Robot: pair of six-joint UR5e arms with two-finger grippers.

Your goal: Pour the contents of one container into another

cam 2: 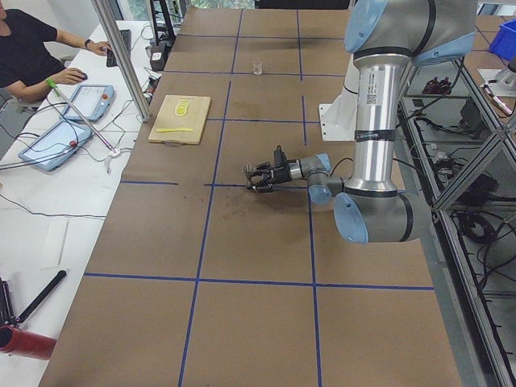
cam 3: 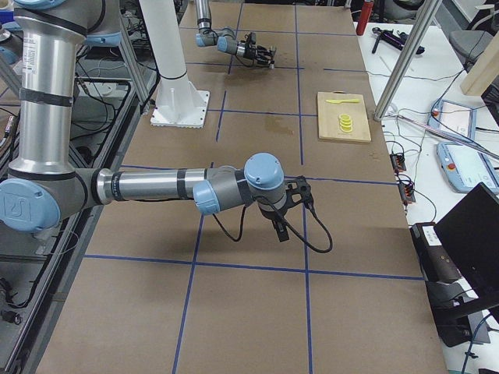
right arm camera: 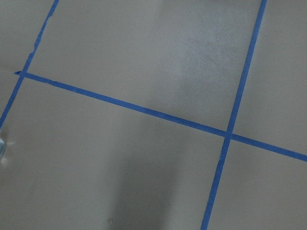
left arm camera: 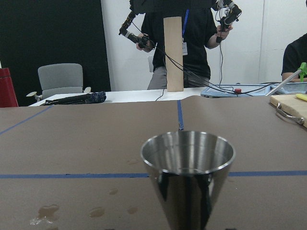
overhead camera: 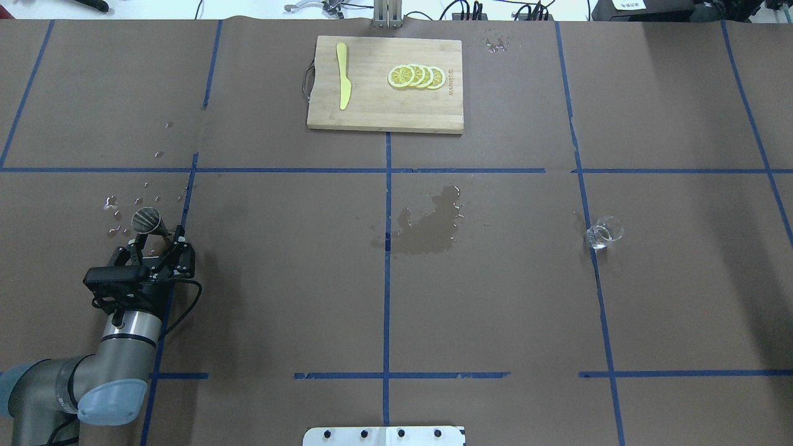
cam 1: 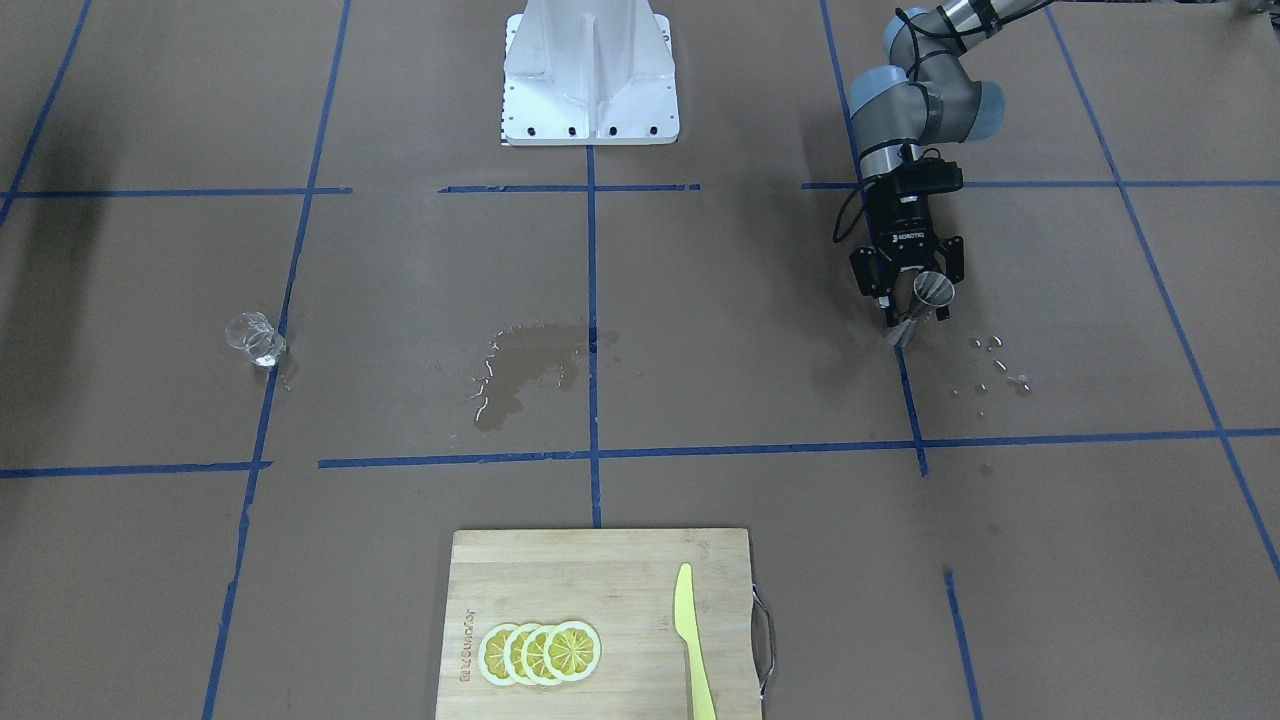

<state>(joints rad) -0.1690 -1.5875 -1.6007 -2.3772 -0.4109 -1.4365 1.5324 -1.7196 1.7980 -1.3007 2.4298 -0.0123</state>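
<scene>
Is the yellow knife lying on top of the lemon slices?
No, the yellow knife lies on the cutting board beside the lemon slices, with bare wood between them.

left arm (overhead camera: 121, 356): silver tubes, pale-blue caps | fingers (cam 1: 866, 272): black (cable looped behind) | base (cam 1: 590, 75): white

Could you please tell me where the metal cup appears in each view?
Front-facing: cup upper right.
Overhead: left, mid-height.
Exterior left: about centre, tiny.
Exterior right: top, near centre, barely visible.
Left wrist: bottom centre, close up.
Right wrist: not in it.
Landmark: the board, in all but the right wrist.
</scene>
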